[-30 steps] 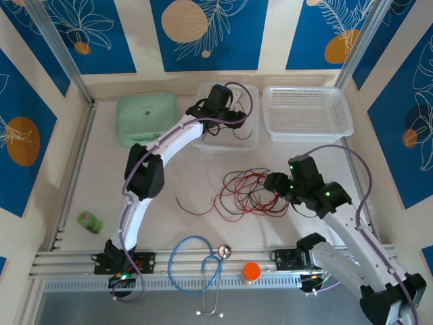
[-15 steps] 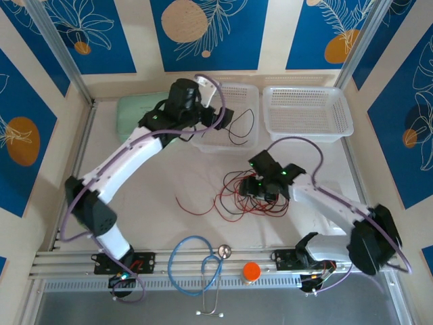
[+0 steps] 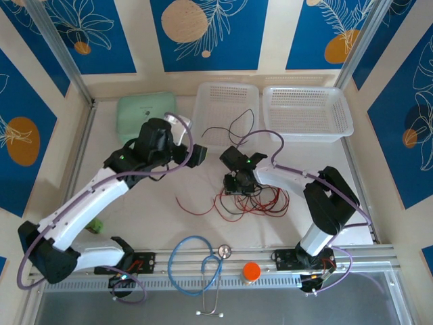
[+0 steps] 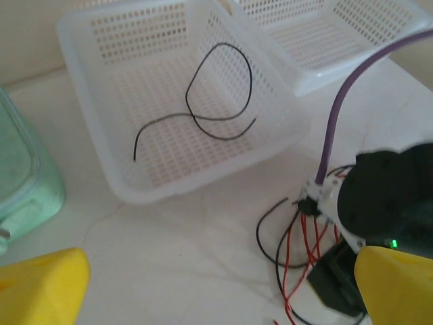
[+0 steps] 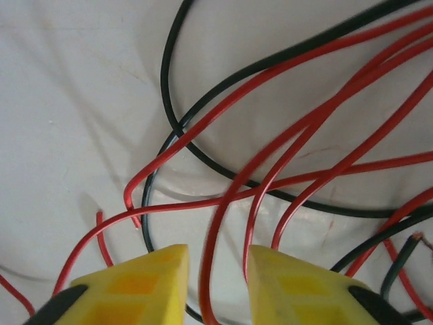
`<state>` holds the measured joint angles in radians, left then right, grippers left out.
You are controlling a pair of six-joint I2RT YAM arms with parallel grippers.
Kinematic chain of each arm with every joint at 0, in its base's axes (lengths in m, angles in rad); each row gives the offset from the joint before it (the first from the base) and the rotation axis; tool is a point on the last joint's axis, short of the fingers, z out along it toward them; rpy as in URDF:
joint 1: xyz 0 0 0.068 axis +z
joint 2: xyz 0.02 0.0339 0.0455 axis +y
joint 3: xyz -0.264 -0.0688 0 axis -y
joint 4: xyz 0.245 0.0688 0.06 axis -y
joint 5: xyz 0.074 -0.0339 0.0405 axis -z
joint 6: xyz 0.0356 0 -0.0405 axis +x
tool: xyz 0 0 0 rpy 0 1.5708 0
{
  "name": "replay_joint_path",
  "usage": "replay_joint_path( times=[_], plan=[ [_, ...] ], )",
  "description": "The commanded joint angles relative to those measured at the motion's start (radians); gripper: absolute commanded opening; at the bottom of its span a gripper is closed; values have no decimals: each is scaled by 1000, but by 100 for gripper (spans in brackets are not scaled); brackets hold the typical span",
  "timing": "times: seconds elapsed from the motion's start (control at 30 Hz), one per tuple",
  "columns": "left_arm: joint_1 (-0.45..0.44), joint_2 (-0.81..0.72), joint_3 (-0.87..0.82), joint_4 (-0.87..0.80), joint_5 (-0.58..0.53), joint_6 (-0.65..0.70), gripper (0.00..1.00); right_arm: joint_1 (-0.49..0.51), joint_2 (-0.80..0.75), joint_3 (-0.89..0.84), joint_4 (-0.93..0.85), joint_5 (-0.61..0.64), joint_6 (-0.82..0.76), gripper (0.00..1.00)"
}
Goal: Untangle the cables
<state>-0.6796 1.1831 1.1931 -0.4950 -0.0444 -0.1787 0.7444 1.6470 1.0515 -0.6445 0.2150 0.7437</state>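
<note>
A tangle of red and black cables [image 3: 252, 200] lies mid-table, and one loose red cable [image 3: 192, 206] curls to its left. A single black cable [image 3: 229, 133] [image 4: 218, 101] lies in the left white basket [image 3: 211, 95] [image 4: 88, 40]. My left gripper [image 3: 197, 156] [image 4: 216, 291] hangs open and empty in front of that basket, to the left of the tangle [image 4: 301, 247]. My right gripper [image 3: 237, 184] [image 5: 218, 271] is down on the tangle's left edge. Its yellow fingers [image 5: 145, 284] stand a narrow gap apart with a red cable [image 5: 223, 237] running between them, not pinched.
A second white basket [image 3: 308, 134] stands at the back right and a green box [image 3: 143, 112] at the back left. A blue stethoscope [image 3: 193, 264] and an orange cap [image 3: 252, 271] lie by the front rail. A small green object [image 3: 95, 225] sits at the left.
My left arm has drawn back out of the left basket, leaving the black cable inside, jaws wide. My right arm has swung left onto the tangle and its jaws have narrowed.
</note>
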Motion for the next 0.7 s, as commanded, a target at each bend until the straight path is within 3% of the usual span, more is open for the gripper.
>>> replay_joint_path(
  times=[0.0,0.13,0.4,0.67],
  plan=[
    [-15,-46,-62,-17,26,-56,99,5,-17,26,-27,43,7,14],
    [-32,-61,-137,0,55,-87,95,13,-70,47,-70,85,9,0],
    [-80,11,-245,131,147,-134,84,5,-273,62,-138,96,2,0],
    [-124,181,-257,289,184,-132,81,-86,-480,64,-127,-63,-21,0]
  ],
)
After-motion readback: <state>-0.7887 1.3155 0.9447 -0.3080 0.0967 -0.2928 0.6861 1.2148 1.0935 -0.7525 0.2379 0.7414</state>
